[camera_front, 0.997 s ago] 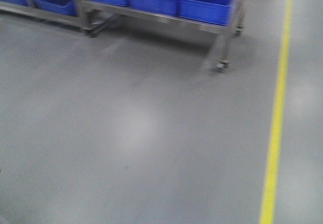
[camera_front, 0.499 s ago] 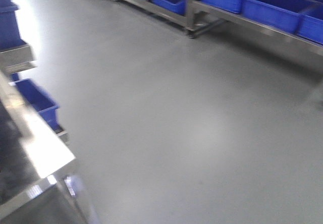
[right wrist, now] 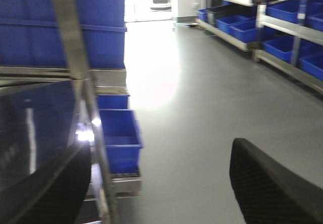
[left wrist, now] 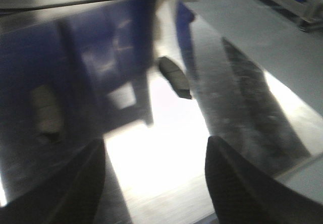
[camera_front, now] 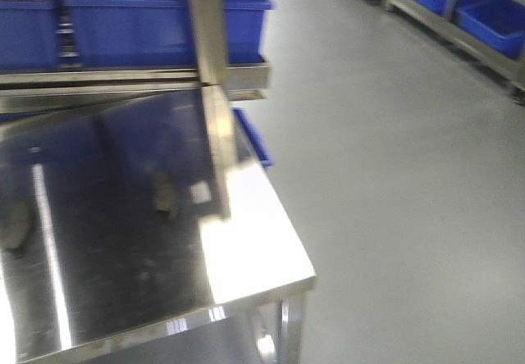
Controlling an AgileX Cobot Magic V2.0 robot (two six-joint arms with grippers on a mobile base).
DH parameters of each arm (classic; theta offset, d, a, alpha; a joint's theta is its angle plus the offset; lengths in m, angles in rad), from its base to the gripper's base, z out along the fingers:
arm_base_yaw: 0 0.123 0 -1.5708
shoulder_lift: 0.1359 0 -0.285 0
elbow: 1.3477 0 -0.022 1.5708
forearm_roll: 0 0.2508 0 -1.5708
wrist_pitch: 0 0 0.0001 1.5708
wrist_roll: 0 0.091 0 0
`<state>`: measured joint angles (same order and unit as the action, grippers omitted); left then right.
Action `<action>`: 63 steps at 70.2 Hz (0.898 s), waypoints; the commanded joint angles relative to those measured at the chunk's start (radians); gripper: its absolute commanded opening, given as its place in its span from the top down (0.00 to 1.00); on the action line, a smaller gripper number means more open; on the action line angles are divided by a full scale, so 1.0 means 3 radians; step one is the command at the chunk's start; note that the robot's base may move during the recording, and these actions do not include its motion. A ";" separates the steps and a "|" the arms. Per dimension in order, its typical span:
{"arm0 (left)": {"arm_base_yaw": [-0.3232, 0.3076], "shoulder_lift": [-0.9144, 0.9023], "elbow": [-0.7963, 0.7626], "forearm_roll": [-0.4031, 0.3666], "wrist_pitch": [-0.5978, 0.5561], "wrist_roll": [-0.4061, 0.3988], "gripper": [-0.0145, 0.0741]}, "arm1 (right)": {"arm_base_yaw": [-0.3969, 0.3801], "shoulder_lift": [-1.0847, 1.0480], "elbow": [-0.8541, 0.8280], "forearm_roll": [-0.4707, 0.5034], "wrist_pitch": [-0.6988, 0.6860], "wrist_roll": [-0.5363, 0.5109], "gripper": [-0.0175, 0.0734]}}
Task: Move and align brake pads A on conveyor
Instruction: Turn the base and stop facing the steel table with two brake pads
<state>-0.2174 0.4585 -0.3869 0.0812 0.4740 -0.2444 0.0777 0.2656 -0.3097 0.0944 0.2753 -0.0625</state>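
We look down on a shiny stainless-steel table (camera_front: 262, 257) at the edge of a grey factory floor (camera_front: 394, 175), and the picture is smeared. 2 of the brake pads A (camera_front: 166, 196) lie flat on the tabletop. 1 is near the middle, just beside a slanted steel post (camera_front: 205, 28), and a second pad (camera_front: 16, 226) is at the left edge of the view, well apart from the first. They look like stock waiting to be collected, since the conveyor appears in none of the 3 views, and we cannot see the other 2 pads. The left gripper (left wrist: 155, 143) hangs over the tabletop with its 2 dark fingers spread wide and nothing between them. The central pad sits ahead of it, untouched, so we judge this claw is released in readiness for a first pick. The right gripper (right wrist: 161, 148) is also spread and empty, and it points past the table corner toward the floor and the racks of blue bins (right wrist: 282, 37). It seems idle for now. More stacked blue crates (camera_front: 148, 28) stand behind the table. We judge the task has barely begun.
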 commanded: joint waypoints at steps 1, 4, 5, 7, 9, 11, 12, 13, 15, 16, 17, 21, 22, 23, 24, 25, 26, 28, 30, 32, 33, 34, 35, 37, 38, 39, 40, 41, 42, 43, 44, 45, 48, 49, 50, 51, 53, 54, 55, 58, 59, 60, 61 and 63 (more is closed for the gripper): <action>-0.0011 0.0017 -0.0096 0.0007 -0.0212 -0.0015 0.38 | -0.0014 0.0036 -0.0093 -0.0004 -0.0255 -0.0013 0.22; -0.0011 0.0017 -0.0096 0.0007 -0.0212 -0.0015 0.38 | -0.0014 0.0036 -0.0093 -0.0004 -0.0255 -0.0013 0.22; -0.0011 0.0017 -0.0096 0.0007 -0.0212 -0.0015 0.38 | -0.0014 0.0036 -0.0093 -0.0004 -0.0259 -0.0013 0.22; -0.0011 0.0017 -0.0096 0.0007 -0.0212 -0.0015 0.38 | -0.0014 0.0036 -0.0093 -0.0004 -0.0259 -0.0013 0.22; -0.0011 0.0017 -0.0096 0.0007 -0.0212 -0.0015 0.38 | -0.0014 0.0036 -0.0093 -0.0004 -0.0259 -0.0013 0.22; -0.0011 0.0017 -0.0096 0.0007 -0.0212 -0.0015 0.38 | -0.0014 0.0036 -0.0093 -0.0004 -0.0259 -0.0013 0.22; -0.0011 0.0017 -0.0096 0.0007 -0.0212 -0.0015 0.38 | -0.0014 0.0036 -0.0093 -0.0004 -0.0259 -0.0013 0.22; -0.0011 0.0017 -0.0096 0.0007 -0.0212 -0.0015 0.38 | -0.0014 0.0036 -0.0093 -0.0004 -0.0259 -0.0013 0.22; -0.0011 0.0017 -0.0096 0.0007 -0.0212 -0.0015 0.38 | -0.0014 0.0036 -0.0093 -0.0004 -0.0259 -0.0013 0.22; -0.0011 0.0017 -0.0096 0.0007 -0.0212 -0.0015 0.38 | -0.0014 0.0036 -0.0093 -0.0004 -0.0259 -0.0013 0.22; -0.0011 0.0017 -0.0096 0.0007 -0.0212 -0.0015 0.38 | -0.0014 0.0036 -0.0093 -0.0004 -0.0259 -0.0013 0.22; -0.0011 0.0017 -0.0096 0.0007 -0.0212 -0.0015 0.38 | -0.0014 0.0036 -0.0093 -0.0004 -0.0259 -0.0013 0.22; -0.0011 0.0017 -0.0096 0.0007 -0.0212 -0.0015 0.38 | -0.0014 0.0036 -0.0093 -0.0004 -0.0259 -0.0013 0.22; -0.0011 0.0017 -0.0096 0.0007 -0.0212 -0.0015 0.38 | -0.0014 0.0036 -0.0093 -0.0004 -0.0259 -0.0013 0.22; -0.0011 0.0017 -0.0096 0.0007 -0.0212 -0.0015 0.38 | -0.0014 0.0036 -0.0093 -0.0004 -0.0259 -0.0013 0.22; -0.0011 0.0017 -0.0096 0.0007 -0.0212 -0.0015 0.38 | -0.0014 0.0036 -0.0093 -0.0004 -0.0259 -0.0013 0.22; -0.0011 0.0017 -0.0096 0.0007 -0.0212 -0.0015 0.38 | -0.0014 0.0036 -0.0093 -0.0004 -0.0259 -0.0013 0.22; -0.0011 0.0017 -0.0096 0.0007 -0.0212 -0.0015 0.38 | -0.0014 0.0036 -0.0093 -0.0004 -0.0259 -0.0013 0.22; -0.0011 0.0017 -0.0096 0.0007 -0.0212 -0.0015 0.38 | -0.0014 0.0036 -0.0093 -0.0004 -0.0259 -0.0013 0.22; -0.0011 0.0017 -0.0096 0.0007 -0.0212 -0.0015 0.38 | -0.0014 0.0036 -0.0093 -0.0004 -0.0259 -0.0013 0.22; -0.0011 0.0017 -0.0096 0.0007 -0.0212 -0.0015 0.38 | -0.0014 0.0036 -0.0093 -0.0004 -0.0259 -0.0013 0.22; -0.0011 0.0017 -0.0096 0.0007 -0.0212 -0.0015 0.38 | -0.0014 0.0036 -0.0093 -0.0004 -0.0259 -0.0013 0.22; -0.0011 0.0017 -0.0096 0.0007 -0.0212 -0.0015 0.38 | -0.0014 0.0036 -0.0093 -0.0004 -0.0259 -0.0013 0.22; -0.0011 0.0017 -0.0096 0.0007 -0.0212 -0.0015 0.38 | -0.0014 0.0036 -0.0093 -0.0004 -0.0259 -0.0013 0.22; -0.0011 0.0017 -0.0096 0.0007 -0.0212 -0.0015 0.38 | -0.0014 0.0036 -0.0093 -0.0004 -0.0259 -0.0013 0.22; -0.0011 0.0017 -0.0096 0.0007 -0.0212 -0.0015 0.38 | -0.0014 0.0036 -0.0093 -0.0004 -0.0259 -0.0013 0.22; -0.0011 0.0017 -0.0096 0.0007 -0.0212 -0.0015 0.38 | -0.0014 0.0036 -0.0093 -0.0004 -0.0259 -0.0013 0.22; -0.0011 0.0017 -0.0096 0.0007 -0.0212 -0.0015 0.38 | -0.0014 0.0036 -0.0093 -0.0004 -0.0259 -0.0013 0.22; -0.0011 0.0017 -0.0096 0.0007 -0.0212 -0.0015 0.38 | -0.0014 0.0036 -0.0093 -0.0004 -0.0259 -0.0013 0.22; -0.0011 0.0017 -0.0096 0.0007 -0.0212 -0.0015 0.38 | -0.0014 0.0036 -0.0093 -0.0004 -0.0259 -0.0013 0.22; -0.0011 0.0017 -0.0096 0.0007 -0.0212 -0.0015 0.38 | -0.0014 0.0036 -0.0093 -0.0004 -0.0259 -0.0013 0.22; -0.0011 0.0017 -0.0096 0.0007 -0.0212 -0.0015 0.38 | -0.0014 0.0036 -0.0093 -0.0004 -0.0259 -0.0013 0.22; -0.0011 0.0017 -0.0096 0.0007 -0.0212 -0.0015 0.38 | -0.0014 0.0036 -0.0093 -0.0004 -0.0259 -0.0013 0.22; -0.0011 0.0017 -0.0096 0.0007 -0.0212 -0.0015 0.38 | -0.0014 0.0036 -0.0093 -0.0004 -0.0259 -0.0013 0.22; -0.0011 0.0017 -0.0096 0.0007 -0.0212 -0.0015 0.38 | -0.0014 0.0036 -0.0093 -0.0004 -0.0259 -0.0013 0.22; -0.0011 0.0017 -0.0096 0.0007 -0.0212 -0.0015 0.38 | -0.0014 0.0036 -0.0093 -0.0004 -0.0259 -0.0013 0.22; -0.0011 0.0017 -0.0096 0.0007 -0.0212 -0.0015 0.38 | -0.0014 0.0036 -0.0093 -0.0004 -0.0259 -0.0013 0.22; -0.0011 0.0017 -0.0096 0.0007 -0.0212 -0.0015 0.38 | -0.0014 0.0036 -0.0093 -0.0004 -0.0259 -0.0013 0.22; -0.0011 0.0017 -0.0096 0.0007 -0.0212 -0.0015 0.38 | -0.0014 0.0036 -0.0093 -0.0004 -0.0259 -0.0013 0.22; -0.0011 0.0017 -0.0096 0.0007 -0.0212 -0.0015 0.38 | -0.0014 0.0036 -0.0093 -0.0004 -0.0259 -0.0013 0.22; -0.0011 0.0017 -0.0096 0.0007 -0.0212 -0.0015 0.38 | -0.0014 0.0036 -0.0093 -0.0004 -0.0259 -0.0013 0.22; -0.0011 0.0017 -0.0096 0.0007 -0.0212 -0.0015 0.38 | -0.0014 0.0036 -0.0093 -0.0004 -0.0259 -0.0013 0.22; -0.0011 0.0017 -0.0096 0.0007 -0.0212 -0.0015 0.38 | -0.0014 0.0036 -0.0093 -0.0004 -0.0259 -0.0013 0.22; -0.0011 0.0017 -0.0096 0.0007 -0.0212 -0.0015 0.38 | -0.0014 0.0036 -0.0093 -0.0004 -0.0259 -0.0013 0.22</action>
<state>-0.2174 0.4585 -0.3869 0.0812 0.4740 -0.2444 0.0777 0.2656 -0.3097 0.0944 0.2753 -0.0625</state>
